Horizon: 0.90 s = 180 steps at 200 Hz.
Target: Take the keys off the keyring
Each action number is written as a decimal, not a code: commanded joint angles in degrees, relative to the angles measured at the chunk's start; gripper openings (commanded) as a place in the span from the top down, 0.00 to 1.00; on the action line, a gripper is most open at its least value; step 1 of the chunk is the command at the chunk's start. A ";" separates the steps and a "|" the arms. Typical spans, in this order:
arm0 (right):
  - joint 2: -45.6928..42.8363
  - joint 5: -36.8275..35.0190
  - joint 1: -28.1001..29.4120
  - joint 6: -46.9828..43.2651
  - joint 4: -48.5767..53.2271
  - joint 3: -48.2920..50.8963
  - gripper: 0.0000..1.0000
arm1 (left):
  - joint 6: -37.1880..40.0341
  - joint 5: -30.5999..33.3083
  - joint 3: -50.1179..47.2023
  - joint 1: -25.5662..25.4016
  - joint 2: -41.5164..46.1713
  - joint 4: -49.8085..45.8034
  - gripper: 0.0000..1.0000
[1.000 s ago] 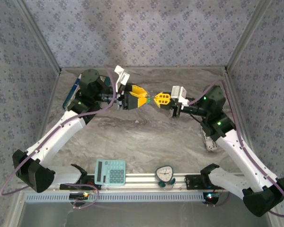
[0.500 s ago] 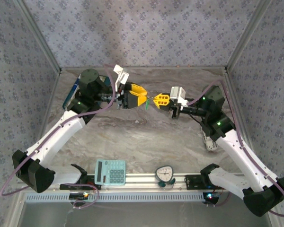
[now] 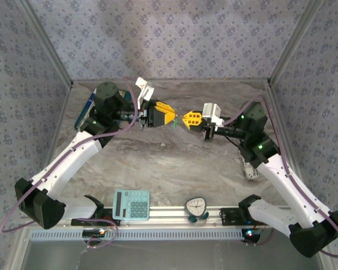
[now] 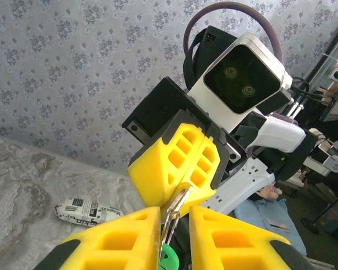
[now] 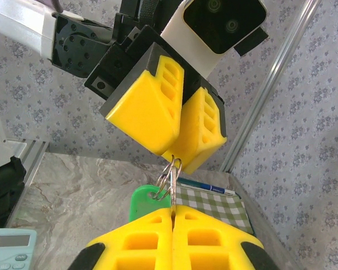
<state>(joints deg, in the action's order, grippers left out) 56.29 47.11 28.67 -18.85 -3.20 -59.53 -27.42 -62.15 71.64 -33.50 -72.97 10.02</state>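
Above the middle of the table both grippers meet tip to tip at a thin metal keyring. My right gripper is shut on the ring's near edge. From the ring hangs the key, a small bright-green flat piece. The ring's far end reaches the tips of my left gripper. In the left wrist view the left gripper stands slightly open, a clear gap between its yellow fingers. The keyring passes through that gap along the left finger, and the green key dangles below. From above, the key hangs between the left gripper and the right gripper.
A teal calculator and a round dial timer sit by the front rail. A printed packet lies under the right arm. A green checked notebook with a blue pen lies at the table's far left edge.
The green key now hangs a little lower between the two grippers. Both arms have barely moved.
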 commanded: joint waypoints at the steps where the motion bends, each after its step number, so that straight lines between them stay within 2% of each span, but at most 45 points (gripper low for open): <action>1: 0.13 -0.73 0.45 -0.17 0.22 -1.56 1.00 | 1.22 -1.53 2.10 -0.38 -0.18 -0.24 0.82; 16: 0.22 -0.89 0.43 -0.15 0.24 -1.65 1.00 | 1.40 -1.39 2.02 -0.41 -0.08 -0.53 0.81; 32: 0.39 -0.71 0.42 -0.22 0.30 -1.86 1.00 | 1.32 -1.40 2.13 -0.37 -0.02 -0.55 0.70; 104: 0.40 -0.88 0.50 0.01 0.35 -2.04 1.00 | 2.11 -1.92 2.76 -1.24 -0.77 -1.58 0.63; 161: -0.02 -1.49 0.47 -0.04 0.21 -1.67 1.00 | 2.63 -1.78 2.67 -1.35 -0.42 -2.11 0.83; 180: -0.29 -1.80 0.54 -0.13 0.06 -1.45 1.00 | 2.68 -1.60 2.68 -1.40 -0.15 -2.11 0.93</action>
<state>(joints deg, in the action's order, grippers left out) 56.64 46.94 29.19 -18.85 -3.01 -59.53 -25.34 -61.89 72.51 -34.50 -73.30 7.53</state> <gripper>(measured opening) 0.051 0.115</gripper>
